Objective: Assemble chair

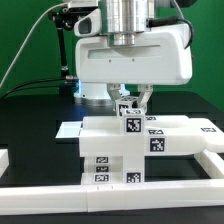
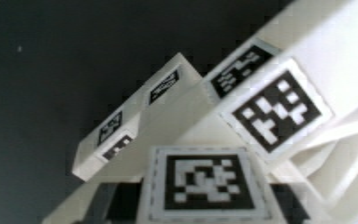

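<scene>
- Exterior view: you have the gripper (image 1: 131,100) hanging just above centre frame, under the arm's broad glossy white housing, its fingers closed around a small tagged cube (image 1: 129,113) of the chair.
- That cube sits on top of a stepped white stack (image 1: 108,150) in the lower middle of the frame, so the chair is, I judge, partly built.
- Flat tagged panels (image 1: 185,133) spread toward the frame's right; you cannot tell from here whether they are joined to the stack.
- A low white rail (image 1: 120,195) crosses the bottom of the frame on the black table (image 1: 30,120).
- What is left, in my judgement: seating this piece and joining any parts not yet attached.
- Wrist view: you see a tagged face (image 2: 202,182) at bottom centre, clamped between dark fingers (image 2: 117,203) at its sides.
- Angled white panels (image 2: 274,100) fill the centre and right of the frame, matte, blocky, square-edged, each carrying crisp black-and-white tags.
- The upper left is plain dark table.
</scene>
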`<state>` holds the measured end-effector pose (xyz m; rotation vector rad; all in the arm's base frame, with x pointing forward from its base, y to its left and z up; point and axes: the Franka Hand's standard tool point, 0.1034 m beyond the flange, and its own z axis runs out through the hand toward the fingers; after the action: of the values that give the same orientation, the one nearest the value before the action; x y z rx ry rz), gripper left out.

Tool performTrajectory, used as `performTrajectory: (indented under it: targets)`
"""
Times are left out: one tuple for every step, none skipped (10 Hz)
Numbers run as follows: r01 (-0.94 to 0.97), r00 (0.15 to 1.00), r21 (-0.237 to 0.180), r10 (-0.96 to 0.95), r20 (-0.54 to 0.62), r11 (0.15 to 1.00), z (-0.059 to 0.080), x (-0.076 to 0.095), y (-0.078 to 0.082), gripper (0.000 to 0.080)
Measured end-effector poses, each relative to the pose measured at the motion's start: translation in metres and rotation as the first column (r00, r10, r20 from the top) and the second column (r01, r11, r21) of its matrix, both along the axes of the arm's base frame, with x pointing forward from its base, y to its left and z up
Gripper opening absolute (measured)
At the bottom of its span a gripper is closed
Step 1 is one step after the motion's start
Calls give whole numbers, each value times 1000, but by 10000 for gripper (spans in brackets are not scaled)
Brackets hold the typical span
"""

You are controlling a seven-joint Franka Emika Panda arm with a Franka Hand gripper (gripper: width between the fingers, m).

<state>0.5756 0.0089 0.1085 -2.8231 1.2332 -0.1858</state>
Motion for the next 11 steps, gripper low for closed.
performTrajectory:
  targets:
    - [89,996,25,-89,2,996,0,0,-2,265]
    - [279,960,74,-279,-6,957,0,0,-2,266]
    - [331,943,85,-332,-10,940,0,0,-2,266]
    - [327,945,84,-327,-10,941,0,0,-1,280]
    - [296,955,80,-296,-7,952,0,0,-1,280]
    - [286,958,78,-286,-7,955,0,0,-1,486]
    - [129,992,49,-129,3,990,3,2,0,486]
    - [-60,998,18,60,6,998,5,4,3,612]
    - [-209,978,-2,209,-4,978,4,3,7,638]
    - [-267,964,-17,267,4,964,4,3,8,638]
    - [-301,953,-38,302,21,953,4,2,4,647]
